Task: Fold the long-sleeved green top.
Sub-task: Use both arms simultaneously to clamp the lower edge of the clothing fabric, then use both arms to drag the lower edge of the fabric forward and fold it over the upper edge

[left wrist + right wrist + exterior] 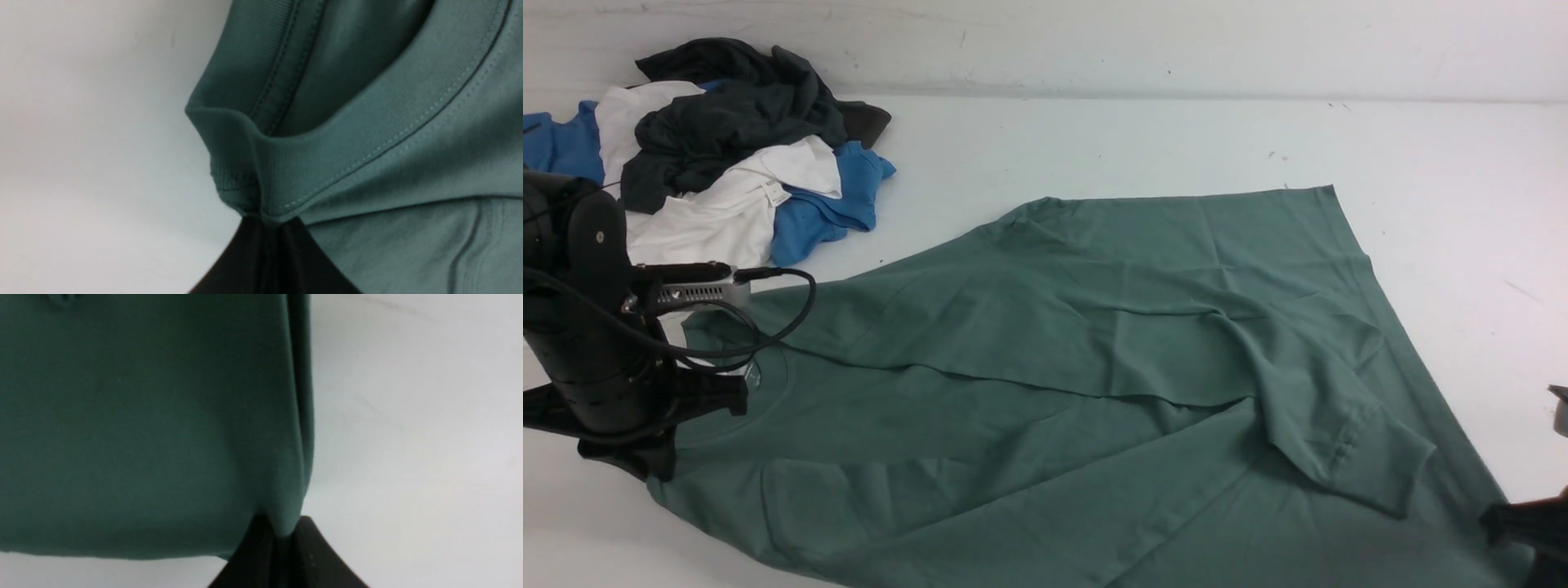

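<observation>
The green long-sleeved top [1094, 327] lies spread across the white table, collar to the left and hem to the right. One sleeve is folded over the body, with its cuff [1372, 465] near the right side. My left gripper [270, 222] is shut on the ribbed collar [327, 155]; in the front view it [727, 392] sits at the top's left end. At the lower right, my right gripper [282, 535] is shut on a fold of the top's edge [298, 416], and only part of its dark body [1515, 523] shows in the front view.
A heap of charcoal, white and blue garments [735, 147] lies at the back left of the table [1135, 139]. A pale wall runs behind the table. The left arm's body and cable [596, 327] stand over the top's left end.
</observation>
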`<state>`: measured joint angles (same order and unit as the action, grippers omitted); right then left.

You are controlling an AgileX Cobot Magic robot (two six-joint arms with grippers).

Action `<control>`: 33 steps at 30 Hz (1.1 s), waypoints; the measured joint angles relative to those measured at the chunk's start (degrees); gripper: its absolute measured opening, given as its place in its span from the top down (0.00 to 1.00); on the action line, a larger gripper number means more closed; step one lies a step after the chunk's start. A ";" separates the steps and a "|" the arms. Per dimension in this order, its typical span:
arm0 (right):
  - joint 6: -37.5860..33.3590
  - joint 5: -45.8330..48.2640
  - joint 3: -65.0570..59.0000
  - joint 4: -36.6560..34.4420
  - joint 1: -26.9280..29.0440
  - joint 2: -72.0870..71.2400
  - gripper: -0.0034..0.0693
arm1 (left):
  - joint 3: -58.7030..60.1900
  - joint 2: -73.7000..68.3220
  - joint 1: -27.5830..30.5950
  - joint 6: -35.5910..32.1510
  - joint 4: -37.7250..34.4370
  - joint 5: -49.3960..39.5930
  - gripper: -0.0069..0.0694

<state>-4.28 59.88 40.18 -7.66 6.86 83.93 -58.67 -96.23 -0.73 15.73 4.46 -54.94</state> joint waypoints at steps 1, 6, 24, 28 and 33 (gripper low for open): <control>1.41 0.82 -1.79 1.34 0.00 -3.33 0.92 | 0.74 0.62 0.00 -0.31 -0.68 -0.85 0.87; 7.91 7.72 -9.41 7.66 0.00 -20.37 0.92 | 5.39 6.36 -0.05 -6.55 -5.26 -3.61 0.87; 10.18 12.24 17.59 12.77 0.00 -23.51 0.92 | -8.52 12.30 -0.05 -9.65 -17.51 -9.61 0.87; 10.13 12.24 24.95 12.06 0.00 -14.48 0.92 | -12.46 8.28 -0.05 -9.59 -17.81 -9.55 0.87; 9.94 12.17 36.83 10.74 0.00 -0.76 0.92 | -17.81 1.34 0.08 -9.27 -18.17 -9.49 0.87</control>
<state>5.66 72.05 77.02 3.07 6.86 83.16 -76.48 -94.89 -0.65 6.46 -13.71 -64.44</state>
